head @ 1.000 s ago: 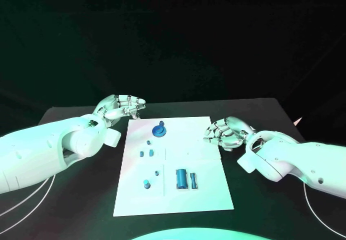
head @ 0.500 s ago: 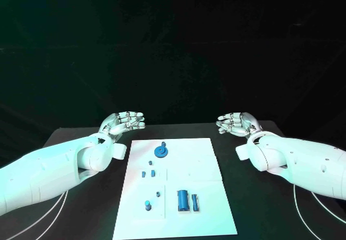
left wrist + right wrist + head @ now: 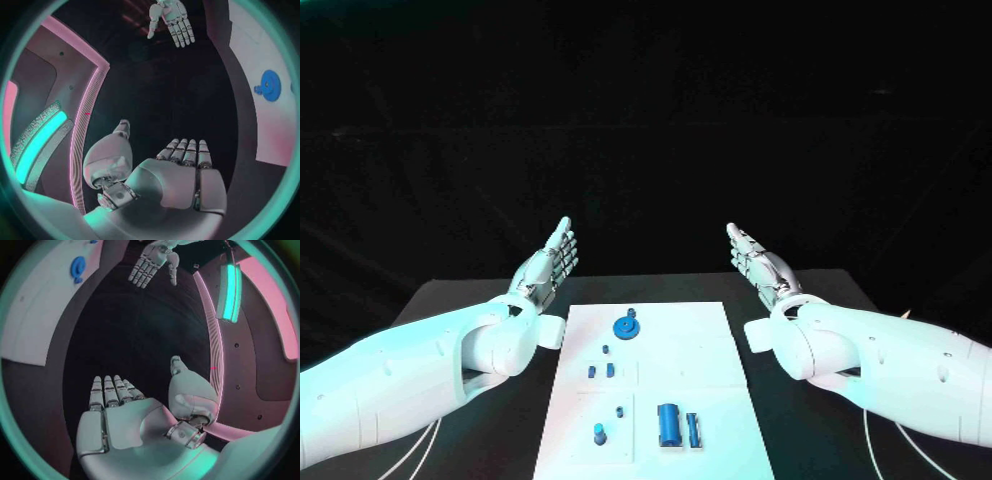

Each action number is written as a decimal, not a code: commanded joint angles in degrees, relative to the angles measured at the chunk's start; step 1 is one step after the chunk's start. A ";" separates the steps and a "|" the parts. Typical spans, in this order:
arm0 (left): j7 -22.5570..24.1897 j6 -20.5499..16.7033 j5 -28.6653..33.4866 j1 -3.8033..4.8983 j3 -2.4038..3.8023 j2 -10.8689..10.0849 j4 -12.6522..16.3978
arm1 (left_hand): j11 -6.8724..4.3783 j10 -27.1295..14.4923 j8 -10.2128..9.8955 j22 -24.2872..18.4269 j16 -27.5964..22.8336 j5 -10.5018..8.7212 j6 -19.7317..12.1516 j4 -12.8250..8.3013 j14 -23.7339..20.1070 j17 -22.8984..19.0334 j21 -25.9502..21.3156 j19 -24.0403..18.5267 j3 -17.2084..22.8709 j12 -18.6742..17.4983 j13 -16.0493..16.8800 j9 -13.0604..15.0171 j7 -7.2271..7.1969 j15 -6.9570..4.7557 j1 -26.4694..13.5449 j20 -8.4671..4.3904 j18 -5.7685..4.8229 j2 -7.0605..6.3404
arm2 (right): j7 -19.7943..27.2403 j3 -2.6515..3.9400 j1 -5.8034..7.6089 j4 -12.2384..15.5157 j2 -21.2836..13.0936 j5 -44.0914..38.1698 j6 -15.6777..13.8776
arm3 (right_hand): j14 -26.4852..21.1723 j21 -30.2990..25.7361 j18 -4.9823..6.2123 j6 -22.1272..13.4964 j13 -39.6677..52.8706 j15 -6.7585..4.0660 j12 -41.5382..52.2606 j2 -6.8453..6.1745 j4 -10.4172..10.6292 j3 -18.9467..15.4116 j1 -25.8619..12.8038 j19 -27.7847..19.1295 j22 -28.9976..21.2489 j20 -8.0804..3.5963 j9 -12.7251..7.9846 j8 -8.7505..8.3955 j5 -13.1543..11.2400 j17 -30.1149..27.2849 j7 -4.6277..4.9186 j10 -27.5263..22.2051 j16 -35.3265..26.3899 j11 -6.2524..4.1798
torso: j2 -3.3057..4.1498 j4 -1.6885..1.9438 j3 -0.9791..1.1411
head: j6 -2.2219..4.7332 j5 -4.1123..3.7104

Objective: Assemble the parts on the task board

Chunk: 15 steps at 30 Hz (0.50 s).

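Note:
The white task board (image 3: 689,370) lies in the middle of the black table. On it sit a round blue disc (image 3: 629,326) near its far end, small blue pieces (image 3: 600,370) at mid-board, and two blue cylinders (image 3: 669,425) plus a small peg (image 3: 600,432) near its front end. My left hand (image 3: 550,262) is raised past the board's far left corner, fingers straight and empty. My right hand (image 3: 757,259) is raised past the far right corner, flat and empty too. The left wrist view shows the left palm (image 3: 178,172), the right hand (image 3: 170,19) and the disc (image 3: 270,85). The right wrist view shows the right palm (image 3: 122,420), the left hand (image 3: 152,261) and the disc (image 3: 79,268).
The black table (image 3: 459,300) extends on both sides of the board. Thin white cables (image 3: 433,432) hang under my left arm near the table's left front.
Both hands have moved out past the board's far corners and their curled fingers have straightened out flat. The camera has tilted up, so the board sits lower in the picture.

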 commanded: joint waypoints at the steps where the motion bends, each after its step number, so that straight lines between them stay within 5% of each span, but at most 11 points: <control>1: 2.22 -10.23 0.51 -0.84 0.30 0.28 3.20 | -1.05 -4.88 -2.13 -1.69 -1.90 -1.49 -4.03 -0.97 -4.60 -1.27 -1.49 -3.67 -2.77 -1.66 -0.36 -1.48 -1.31 -0.91 -24.72 -1.63 -1.57 1.20 | 6.57 1.31 -1.71 3.44 -0.37 6.86 -5.78 | -6.27 -0.50 -1.68 -4.44 -1.22 -0.68 -1.08 1.24 -1.16 -2.67 -22.65 -5.29 -3.63 -1.26 -2.16 -1.62 -0.84 -2.30 -1.18 -6.68 -1.28 -0.90 | -1.15 0.64 0.03 | 0.67 -0.14; 3: 2.85 -14.34 0.71 -1.51 0.58 0.37 5.69 | -1.05 -4.88 -2.13 -1.69 -1.90 -1.49 -4.03 -0.97 -4.60 -1.27 -1.49 -3.67 -2.77 -1.66 -0.36 -1.48 -1.31 -0.91 -24.72 -1.63 -1.57 1.20 | 7.97 2.48 -2.82 5.59 -0.57 8.63 -7.22 | -6.27 -0.50 -1.68 -4.44 -1.22 -0.68 -1.08 1.24 -1.16 -2.67 -22.65 -5.29 -3.63 -1.26 -2.16 -1.62 -0.84 -2.30 -1.18 -6.68 -1.28 -0.90 | -1.15 0.64 0.03 | 0.67 -0.14; 7: 3.62 -19.43 0.95 -2.34 0.94 0.47 8.78 | -1.05 -4.88 -2.13 -1.69 -1.90 -1.49 -4.03 -0.97 -4.60 -1.27 -1.49 -3.67 -2.77 -1.66 -0.36 -1.48 -1.31 -0.91 -24.72 -1.63 -1.57 1.20 | 9.24 3.53 -3.83 7.53 -0.75 10.22 -8.52 | -6.27 -0.50 -1.68 -4.44 -1.22 -0.68 -1.08 1.24 -1.16 -2.67 -22.65 -5.29 -3.63 -1.26 -2.16 -1.62 -0.84 -2.30 -1.18 -6.68 -1.28 -0.90 | -1.15 0.64 0.03 | 0.67 -0.14; 15: 4.33 -24.04 1.17 -3.09 1.26 0.56 11.58 | -1.05 -4.88 -2.13 -1.69 -1.90 -1.49 -4.03 -0.97 -4.60 -1.27 -1.49 -3.67 -2.77 -1.66 -0.36 -1.48 -1.31 -0.91 -24.72 -1.63 -1.57 1.20 | 9.42 3.68 -3.96 7.80 -0.78 10.45 -8.70 | -6.27 -0.50 -1.68 -4.44 -1.22 -0.68 -1.08 1.24 -1.16 -2.67 -22.65 -5.29 -3.63 -1.26 -2.16 -1.62 -0.84 -2.30 -1.18 -6.68 -1.28 -0.90 | -1.15 0.64 0.03 | 0.67 -0.14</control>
